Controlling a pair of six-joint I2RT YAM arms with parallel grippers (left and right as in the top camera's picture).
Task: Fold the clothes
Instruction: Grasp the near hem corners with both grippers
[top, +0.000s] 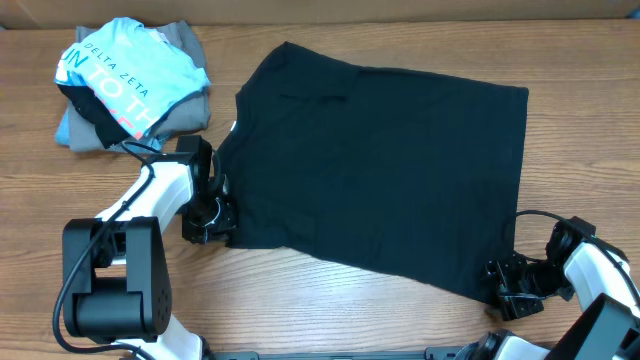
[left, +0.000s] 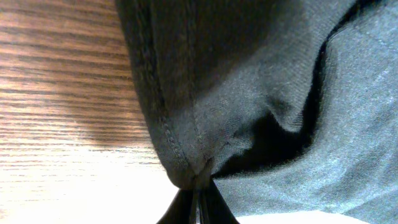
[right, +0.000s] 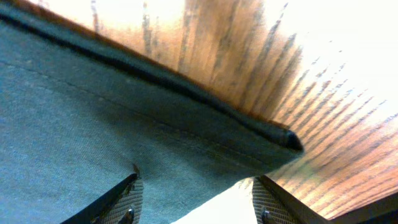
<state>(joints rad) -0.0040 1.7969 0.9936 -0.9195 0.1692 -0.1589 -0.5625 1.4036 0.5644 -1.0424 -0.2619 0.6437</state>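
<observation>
The right pincer (top: 505, 285) sits at the near right corner of the black clothes (top: 380, 170). Its fingers (right: 127, 202) stand apart, with the hemmed corner lying between and just ahead of them. Bare counter (top: 330, 305) runs open to its left along the near hem. The left pincer (top: 210, 222) is clamped tight on the garment's left edge, the stitched hem bunched into its tips. Beyond both, the cloth spreads flat and slightly skewed, its far edge stopping short of the counter's far rim. Farther out past the left pincer, a light blue shirt (top: 125, 75) lies on a grey garment (top: 190, 100), with bare wood between that pile and the cloth.
</observation>
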